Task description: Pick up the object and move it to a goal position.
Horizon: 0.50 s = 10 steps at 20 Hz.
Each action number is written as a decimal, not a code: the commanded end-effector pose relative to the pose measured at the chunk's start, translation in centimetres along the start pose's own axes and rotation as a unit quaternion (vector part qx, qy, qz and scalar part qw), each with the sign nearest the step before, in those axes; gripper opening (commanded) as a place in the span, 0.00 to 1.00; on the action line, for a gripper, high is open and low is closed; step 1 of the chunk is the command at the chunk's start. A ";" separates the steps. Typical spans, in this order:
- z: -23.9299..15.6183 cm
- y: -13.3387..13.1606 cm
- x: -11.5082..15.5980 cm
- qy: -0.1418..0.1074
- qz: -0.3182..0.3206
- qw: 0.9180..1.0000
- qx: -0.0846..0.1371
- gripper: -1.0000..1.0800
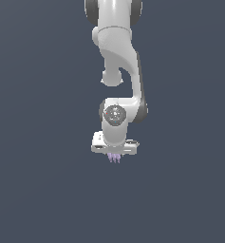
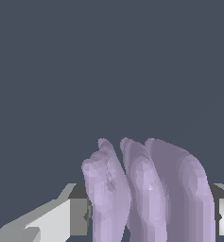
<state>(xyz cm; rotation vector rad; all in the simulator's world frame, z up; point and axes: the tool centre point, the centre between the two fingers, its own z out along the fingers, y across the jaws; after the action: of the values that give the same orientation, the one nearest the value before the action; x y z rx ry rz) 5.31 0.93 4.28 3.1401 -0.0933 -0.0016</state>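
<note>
White Panda arm [image 1: 117, 71] hangs nose-down in the exterior view, against a flat slate-grey field. The white, block-shaped tool [image 1: 115, 153] sits at its lower end. The small pale lilac object of thin pointed ridges side by side [image 1: 114, 158] pokes out just beneath the tool, much narrower than the tool body.

Wrist view: the lilac ridges [image 2: 146, 189] fill the lower middle of the picture, three of them, standing between the two fingers, whose pads [image 2: 78, 215] show grey and white on either side. The pads appear to touch the object's flanks, so I judge the tool clamped on the object.

Step in hand, by judgement: carry to goal. To do it well:
- keep the clamp force steady; the ridges taper and could slide out of the pads
- move smoothly, no abrupt wrist turns, since the contact area looks small
- keep the tool's attitude fixed until over the goal

Not resolved:
- no goal marker shows in either view
- tabletop edge or surface cannot be told from the uniform background, so height above it is unknown
- fingertips are cut off in the wrist view; how deep the object sits is unclear
- arm base is out of frame
</note>
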 end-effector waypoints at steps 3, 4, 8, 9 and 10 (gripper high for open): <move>-1.2 0.0 -0.3 0.001 0.000 1.000 0.000 0.00; -1.6 -0.1 -0.4 0.001 0.000 1.000 0.000 0.00; -3.8 -0.1 -1.0 0.001 0.000 1.000 0.000 0.00; -4.5 -0.2 -1.2 0.001 0.000 1.000 0.000 0.00; -5.2 -0.2 -1.4 0.001 0.000 1.000 0.000 0.00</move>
<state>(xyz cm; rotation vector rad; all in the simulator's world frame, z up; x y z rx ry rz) 4.19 1.14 8.42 3.1401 -0.0933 -0.0020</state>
